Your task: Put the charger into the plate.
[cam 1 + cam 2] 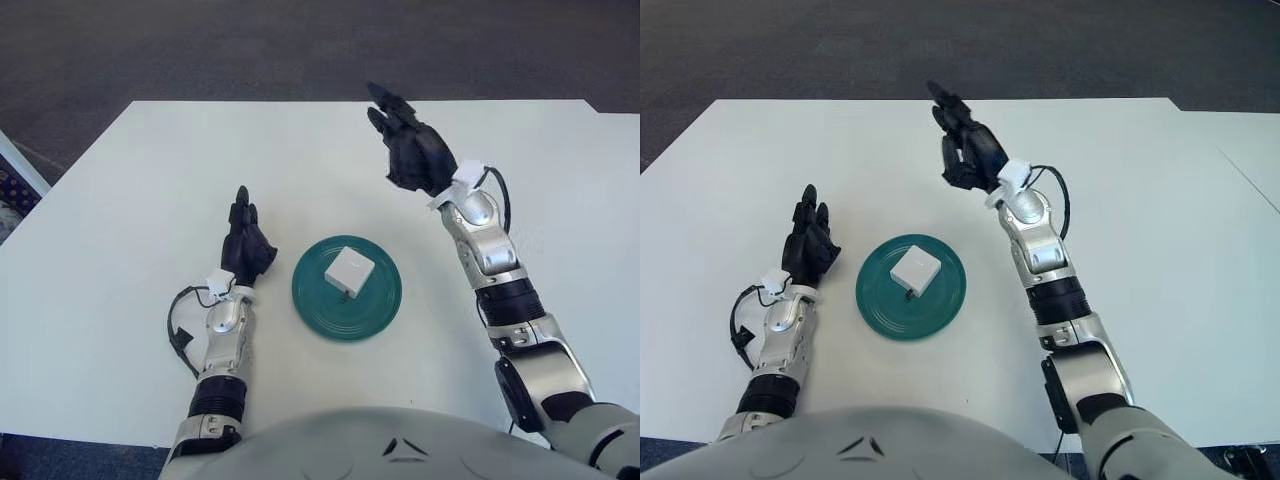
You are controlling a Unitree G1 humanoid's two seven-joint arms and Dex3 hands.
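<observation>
A white table (130, 210) carries a green plate (315, 310) near its front edge.

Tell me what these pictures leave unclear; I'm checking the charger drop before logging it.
- Charger on the plate: its underside is hidden by its own body in both views.
- Right hand: palm turned away, above the table.
- Left hand, left of the plate: contact with the table cannot be told.
- Both arms: cut off by the bottom edge, behind the robot's body.

Glossy plate (370, 312), smooth matt charger (349, 268), matt table (140, 190).
</observation>
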